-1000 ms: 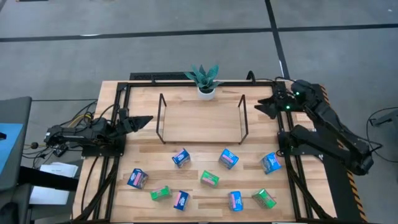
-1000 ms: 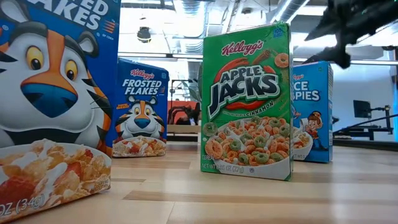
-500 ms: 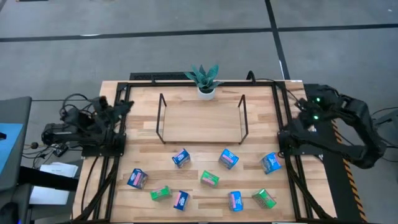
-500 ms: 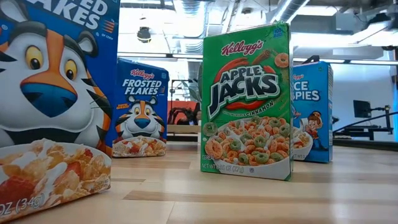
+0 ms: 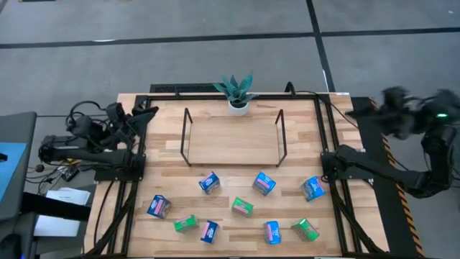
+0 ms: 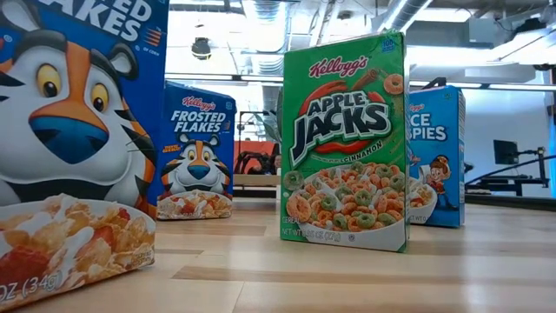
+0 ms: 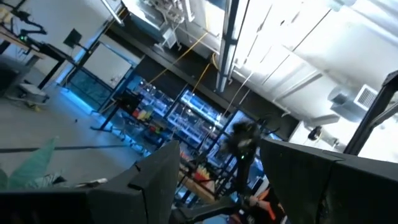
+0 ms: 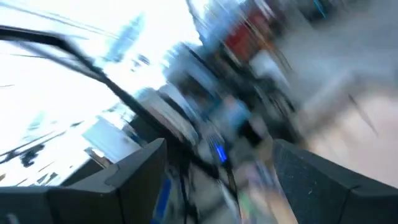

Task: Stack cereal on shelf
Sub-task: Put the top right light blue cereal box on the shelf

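Both arms had pulled back from over the wooden surface [image 5: 302, 162]. A second earlier the left end effector [image 5: 147, 113] pointed in over the left rail toward the shelf [image 5: 232, 140]; now it sat folded up at the surface's left edge near the far corner, aimed away from the boxes. In the left wrist view its two dark fingers [image 7: 155, 180] stood apart with nothing between them, looking up at the room's ceiling and racks.

The right end effector [image 5: 357, 109] had been near the shelf's right end a second earlier, then lay folded above its base; now it was swung out past the right rail, off the surface, blurred with motion. In the right wrist view its fingers [image 8: 140, 165] stood wide apart and empty, the background smeared.

The shelf had not moved: it stood bare at the middle of the surface, just in front of a small potted plant [image 5: 237, 91]. The cereal [image 5: 253, 206] lay scattered as before, all nine small boxes on the surface nearer the front edge, well apart from the shelf, none on it.

In the low view the dark arm seen at the upper right a second earlier was gone; a green box [image 6: 345, 142] stood upright among the blue ones [image 6: 196, 150].
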Tool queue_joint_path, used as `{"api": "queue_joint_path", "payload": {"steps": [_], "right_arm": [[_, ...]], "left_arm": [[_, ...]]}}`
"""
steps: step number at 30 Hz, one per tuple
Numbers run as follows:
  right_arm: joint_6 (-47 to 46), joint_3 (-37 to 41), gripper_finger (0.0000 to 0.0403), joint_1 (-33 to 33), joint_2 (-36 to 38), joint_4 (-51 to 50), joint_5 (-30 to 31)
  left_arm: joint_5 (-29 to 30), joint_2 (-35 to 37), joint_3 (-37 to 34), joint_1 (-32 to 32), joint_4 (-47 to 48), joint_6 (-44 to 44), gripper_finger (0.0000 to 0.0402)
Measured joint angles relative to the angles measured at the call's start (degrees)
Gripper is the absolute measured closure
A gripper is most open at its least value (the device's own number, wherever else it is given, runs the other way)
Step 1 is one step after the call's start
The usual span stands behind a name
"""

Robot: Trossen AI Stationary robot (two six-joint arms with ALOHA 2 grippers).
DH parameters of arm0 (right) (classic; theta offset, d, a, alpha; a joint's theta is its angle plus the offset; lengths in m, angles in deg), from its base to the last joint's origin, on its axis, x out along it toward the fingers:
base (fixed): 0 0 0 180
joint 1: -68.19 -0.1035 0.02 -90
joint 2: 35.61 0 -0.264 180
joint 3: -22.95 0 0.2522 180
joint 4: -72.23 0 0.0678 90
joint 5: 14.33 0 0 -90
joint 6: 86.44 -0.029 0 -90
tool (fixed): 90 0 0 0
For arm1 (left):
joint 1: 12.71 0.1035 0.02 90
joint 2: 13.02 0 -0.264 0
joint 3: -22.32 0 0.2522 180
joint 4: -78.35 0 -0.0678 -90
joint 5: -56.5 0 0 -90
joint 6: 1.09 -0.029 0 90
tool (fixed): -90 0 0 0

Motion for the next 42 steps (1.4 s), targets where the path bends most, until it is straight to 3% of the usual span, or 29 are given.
{"api": "queue_joint_path", "payload": {"steps": [3,10,14,18,23,28,32,35,42], "right_arm": [[-0.12,-1.87,0.0085,1.96,-1.87,7.90,-1.85],[0.81,-0.91,0.0085,6.93,-8.54,7.41,-14.46],[3.77,-0.86,0.0085,5.09,-12.80,9.39,-13.28],[5.92,-0.97,0.0085,-2.13,-17.44,10.85,-10.64],[11.44,-0.94,0.0085,-17.83,-25.88,14.92,-2.82],[11.68,-1.07,0.0085,-33.16,-35.43,24.10,-2.54],[11.74,-3.20,0.0085,-41.39,-38.79,9.29,-2.12],[11.42,-3.76,0.0085,-44.91,-38.50,-6.65,3.21],[-4.49,-3.87,0.0085,-53.35,-33.31,-41.51,29.35]], "left_arm": [[-0.02,-1.99,0.97,0.00,0.06,0.06,0.0187],[-0.70,-3.58,2.11,0.02,-0.22,0.12,0.0187],[-0.60,-3.58,2.11,0.02,-0.22,0.17,0.0187],[-0.59,-3.58,2.11,0.02,-0.22,0.19,0.0187],[-0.54,-3.58,2.11,0.02,-0.21,0.09,0.0187],[-0.38,-3.58,2.13,0.02,-0.01,0.06,0.0187],[-0.40,-3.58,2.13,0.02,0.07,0.03,0.0187],[-0.40,-3.58,2.13,0.02,0.07,0.02,0.0187],[-0.40,-3.57,2.16,0.02,0.83,0.01,0.0187]]}}
